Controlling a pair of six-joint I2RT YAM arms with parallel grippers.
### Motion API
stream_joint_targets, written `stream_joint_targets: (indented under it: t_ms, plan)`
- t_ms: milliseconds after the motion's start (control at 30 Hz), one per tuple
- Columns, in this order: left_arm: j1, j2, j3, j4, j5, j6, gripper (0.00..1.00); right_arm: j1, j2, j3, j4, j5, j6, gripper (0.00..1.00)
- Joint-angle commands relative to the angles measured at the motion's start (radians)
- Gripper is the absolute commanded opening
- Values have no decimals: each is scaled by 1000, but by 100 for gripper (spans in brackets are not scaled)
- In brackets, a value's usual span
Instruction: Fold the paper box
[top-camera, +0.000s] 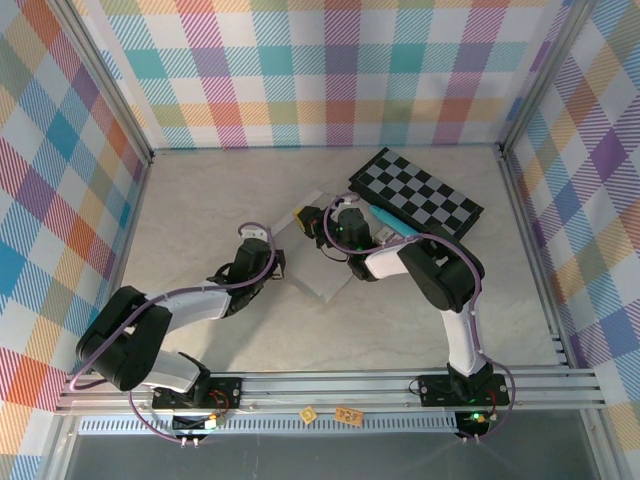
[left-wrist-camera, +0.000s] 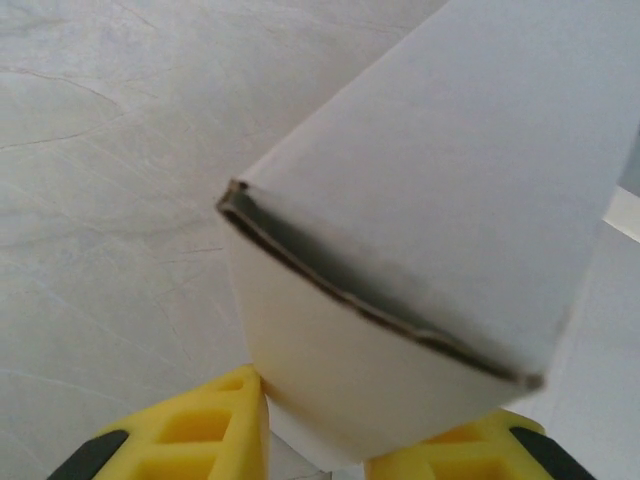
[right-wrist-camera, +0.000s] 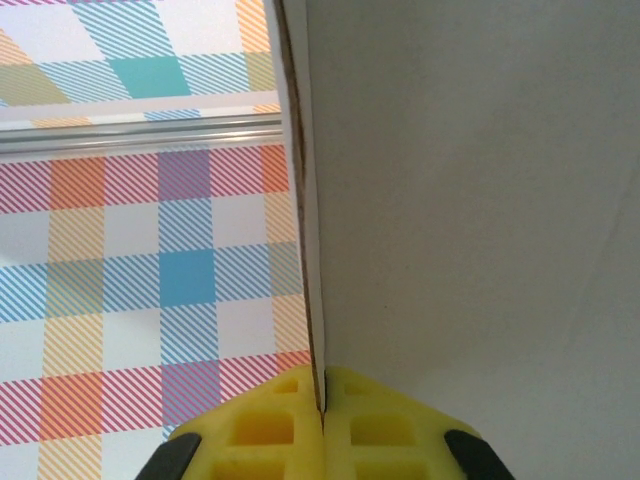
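Note:
The paper box (top-camera: 316, 268) is a white card sheet lying partly folded in the middle of the table, between my two arms. In the left wrist view a folded-up wall of the box (left-wrist-camera: 450, 180) stands between my yellow fingers (left-wrist-camera: 215, 430) and touches both of them. My left gripper (left-wrist-camera: 350, 425) is closing on that folded part and reaches the box from its left side (top-camera: 282, 262). My right gripper (right-wrist-camera: 322, 398) is shut on a thin upright edge of the box (right-wrist-camera: 480, 200), with the card pinched between its pads. From above, the right gripper (top-camera: 305, 215) sits at the sheet's far corner.
A black-and-grey checkered board (top-camera: 415, 195) lies at the back right, close behind the right wrist. Plaid walls (top-camera: 320, 70) enclose the table on three sides. Aluminium rails (top-camera: 350, 385) run along the near edge by the arm bases.

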Motion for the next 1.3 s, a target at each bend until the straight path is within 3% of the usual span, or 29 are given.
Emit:
stream_joint_targets:
  t_ms: [0,133,300,733,900,1067,1267]
  plan:
    - [-25,33,64,-58,-101,-48,24,35,34,-6,-71,-47,22,0]
    - [-45,65,104,-112,-152,-68,19,38,30,-8,-77,-42,29,0]
    - [-55,93,125,-122,-159,-86,1,38,23,-7,-81,-38,37,0]
    - [-58,107,190,-236,-199,-111,0,38,-14,-7,-138,-18,38,1]
    - [-58,78,266,-405,-223,-121,0,24,-130,-12,-327,16,15,33]
    - [-43,44,383,-605,-170,-126,0,-28,-307,16,-666,36,-59,52]
    - [6,51,529,-845,-47,-137,0,-97,-475,187,-1138,57,-243,62]
